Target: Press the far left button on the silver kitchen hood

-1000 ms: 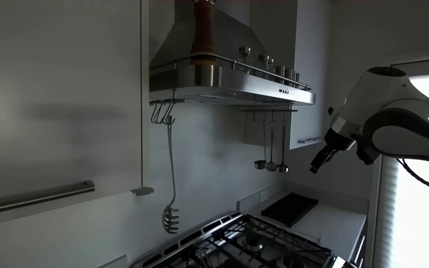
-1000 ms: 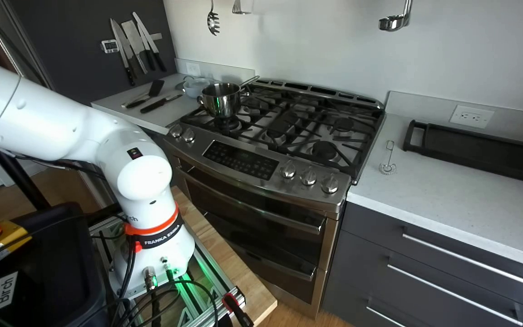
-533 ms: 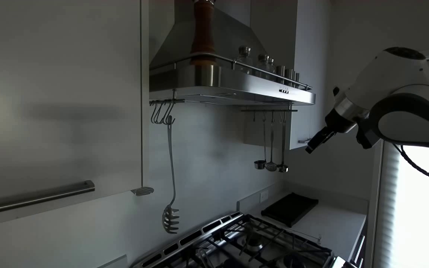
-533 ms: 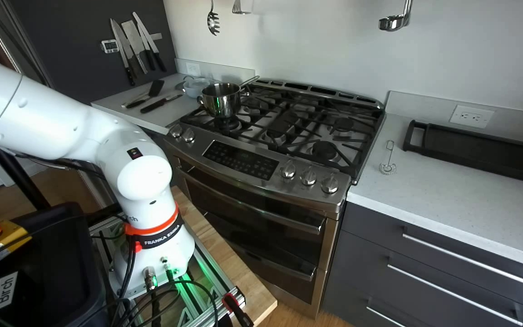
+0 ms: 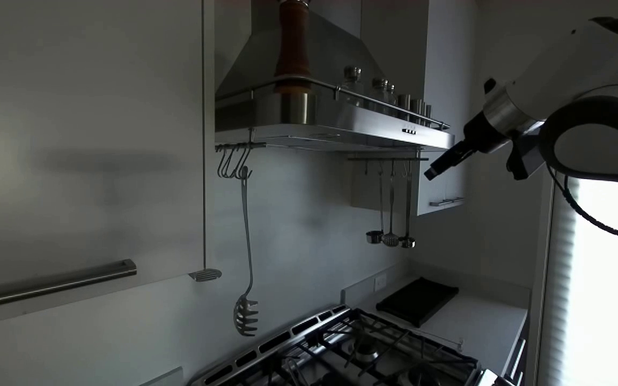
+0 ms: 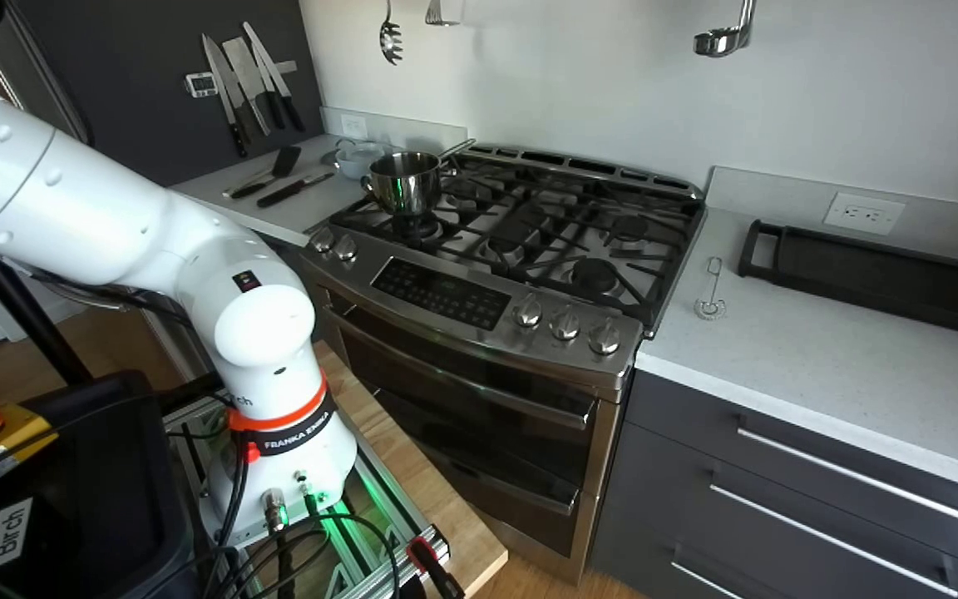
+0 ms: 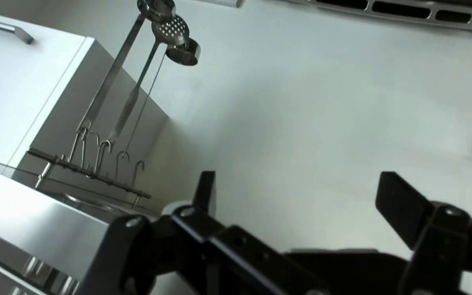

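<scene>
"Well, where does the silver kitchen hood (image 5: 330,51) sit?"

"Toward twelve o'clock in an exterior view. Small dark buttons (image 5: 409,131) form a short row on its flat rim (image 5: 360,121), at four o'clock from the hood's middle; single ones are hard to make out."

"And the gripper (image 7: 297,180)?"

"Its fingers (image 7: 400,207) stand wide apart in the wrist view, with pale wall (image 7: 297,123) showing between them. In an exterior view the tips aim toward eight o'clock, lower than the rim, at five o'clock from the buttons and apart from them."

"Where does the robot arm (image 5: 561,72) reach in from?"

"From two o'clock there, white with dark parts."

"Does the wrist view catch the hood too?"

"It does: the rim crosses at eight o'clock, partly hidden behind the gripper. At eleven, a skimmer (image 7: 172,30) shows between two ladles (image 7: 194,51)."

"What stands on the hood?"

"A tall brown mill (image 5: 292,45), with glass jars (image 5: 351,74) at four o'clock from it."

"And farther down?"

"On the stove (image 6: 479,339) sits a steel pot (image 6: 404,190), at eleven o'clock in an exterior view. A flat black pan (image 6: 903,281) lies on the counter (image 6: 820,366), toward three."
</scene>
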`<move>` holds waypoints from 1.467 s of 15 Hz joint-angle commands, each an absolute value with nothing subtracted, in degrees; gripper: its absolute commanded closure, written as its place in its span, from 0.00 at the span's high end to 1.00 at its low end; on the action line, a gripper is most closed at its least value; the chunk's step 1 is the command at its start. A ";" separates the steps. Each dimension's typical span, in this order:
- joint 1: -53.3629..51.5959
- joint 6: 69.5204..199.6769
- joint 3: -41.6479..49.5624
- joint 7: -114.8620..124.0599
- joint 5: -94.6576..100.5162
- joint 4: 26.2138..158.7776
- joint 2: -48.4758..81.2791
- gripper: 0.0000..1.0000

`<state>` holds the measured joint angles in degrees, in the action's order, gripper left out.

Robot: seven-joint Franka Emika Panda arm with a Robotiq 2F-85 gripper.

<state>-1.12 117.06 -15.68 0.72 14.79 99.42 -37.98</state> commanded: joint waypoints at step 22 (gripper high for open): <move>-0.13 128.68 -17.57 4.83 17.44 88.83 -30.15 0.00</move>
<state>-0.46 126.89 -17.75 3.05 16.00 89.03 -30.54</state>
